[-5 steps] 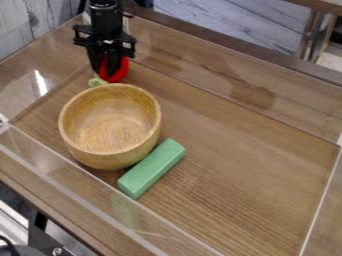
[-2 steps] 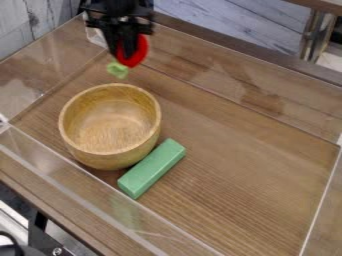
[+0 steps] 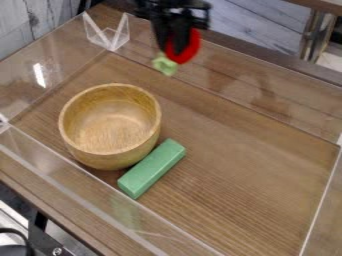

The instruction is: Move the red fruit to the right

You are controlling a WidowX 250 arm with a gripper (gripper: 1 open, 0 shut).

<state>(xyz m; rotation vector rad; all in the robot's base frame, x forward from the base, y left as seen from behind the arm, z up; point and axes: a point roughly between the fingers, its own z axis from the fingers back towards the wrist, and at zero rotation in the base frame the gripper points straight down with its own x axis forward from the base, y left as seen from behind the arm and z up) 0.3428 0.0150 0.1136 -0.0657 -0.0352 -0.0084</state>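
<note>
Near top centre of the view, the gripper [image 3: 178,48] pointed down w/ its jaws clamped on the red fruit [image 3: 182,45], which hung clear of the wooden table [image 3: 254,150]. Fruit's light-green leafy cap [image 3: 164,66] stuck out below and left of the red body. Fruit sat up and to the right of the wooden bowl [image 3: 111,124], well apart from it. Flat green block [image 3: 152,167] lay on the table just beside the bowl's lower right edge, angled diagonally. Clear plastic walls [image 3: 104,32] ringed the work area, w/ glare at upper left.
</note>
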